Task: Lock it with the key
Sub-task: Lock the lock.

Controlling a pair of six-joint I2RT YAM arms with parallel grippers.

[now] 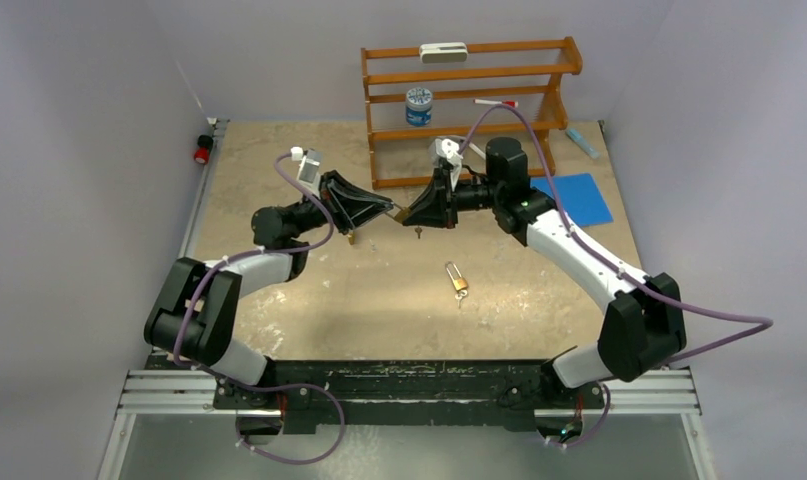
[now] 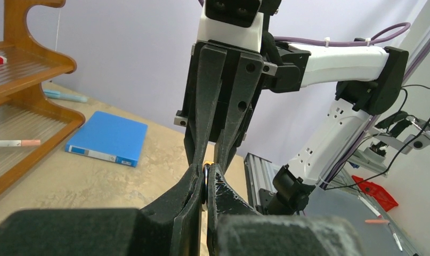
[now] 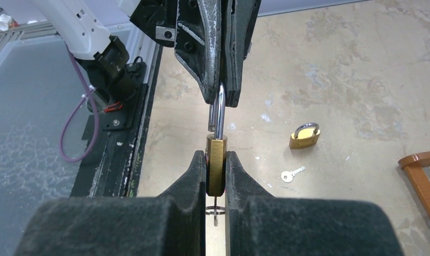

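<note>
Padlock (image 3: 216, 173) between left claw (image 3: 221, 96) and right claw (image 3: 216, 160), keyhole hidden

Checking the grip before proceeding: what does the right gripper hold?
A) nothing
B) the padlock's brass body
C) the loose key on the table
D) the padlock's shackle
B: the right gripper pinches the brass body, while the left gripper clamps the shackle above it.

Bright even light, soft shadows; wrist views blur up close.
</note>
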